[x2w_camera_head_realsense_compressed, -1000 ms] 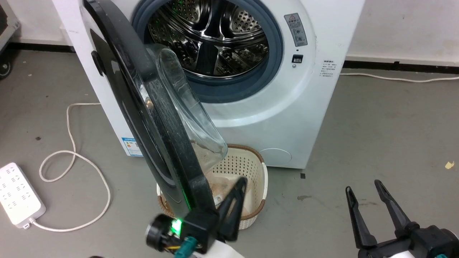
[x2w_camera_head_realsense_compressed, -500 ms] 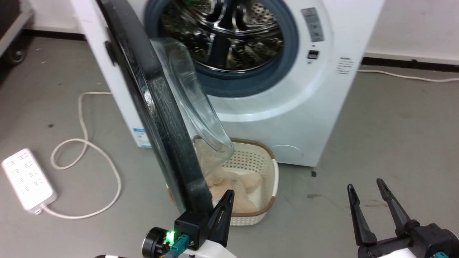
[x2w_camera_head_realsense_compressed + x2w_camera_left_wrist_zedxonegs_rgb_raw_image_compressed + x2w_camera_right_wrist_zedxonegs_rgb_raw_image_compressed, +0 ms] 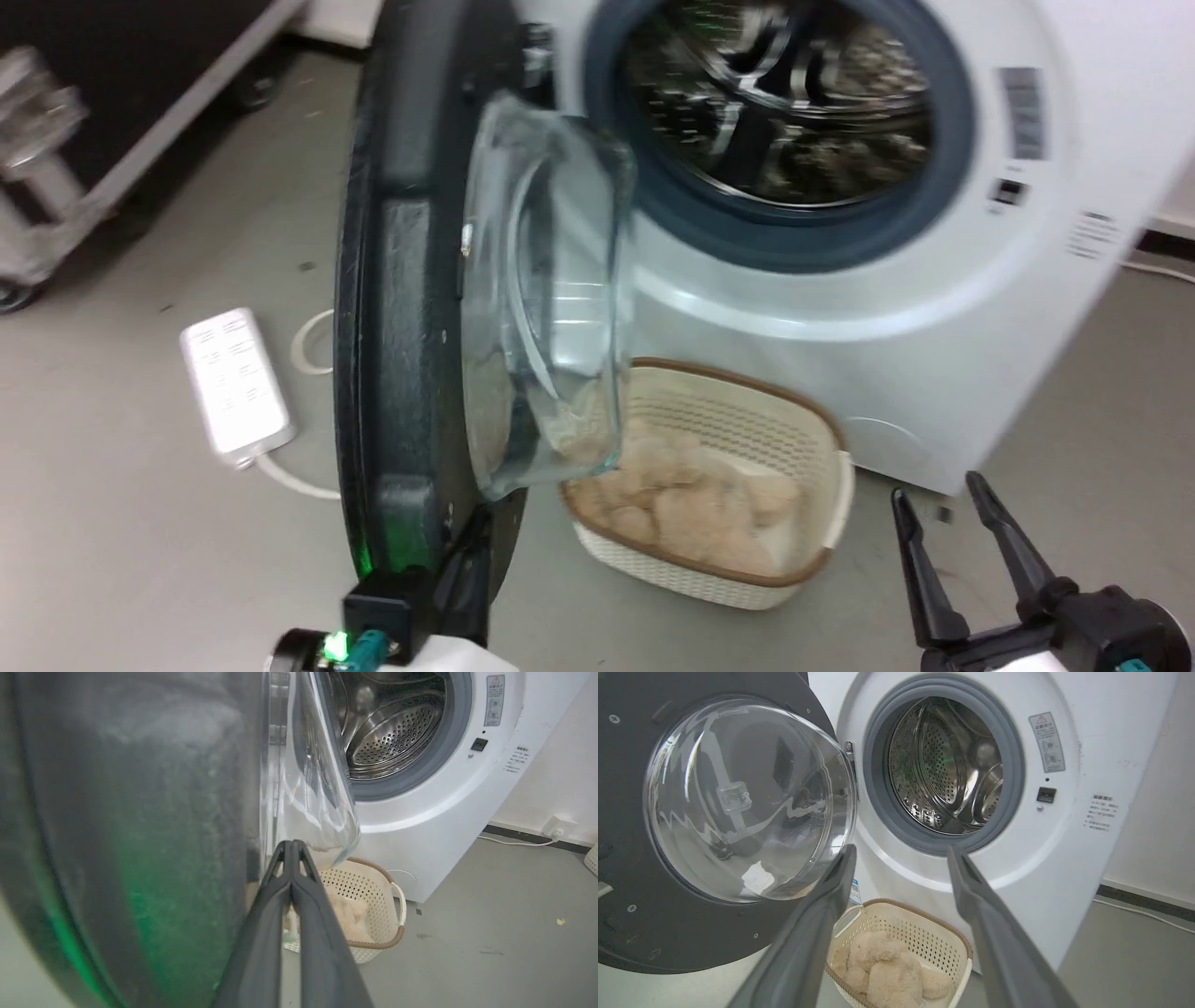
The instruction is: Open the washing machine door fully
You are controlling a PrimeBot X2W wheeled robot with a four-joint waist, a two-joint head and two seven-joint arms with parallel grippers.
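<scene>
Because the head camera has swung since 1 s ago, the power strip (image 3: 233, 387) now shows just left of the door (image 3: 401, 280), which stands edge-on, well out from the washer (image 3: 934, 373), glass bowl toward the drum (image 3: 794, 112). The left gripper (image 3: 290, 845), its 2 fingers pressed together, still lies along the door's inner rim near its bottom. Rightward sits the basket (image 3: 822, 467) with a plush toy (image 3: 691, 504). The right gripper (image 3: 936, 487) stays spread and empty.

L gripper (image 3: 290, 845): blk housing (image 3: 383, 602), green LED (image 3: 331, 644), teal plug (image 3: 370, 644) | R gripper (image 3: 936, 487): long blk fingers (image 3: 920, 579)
</scene>
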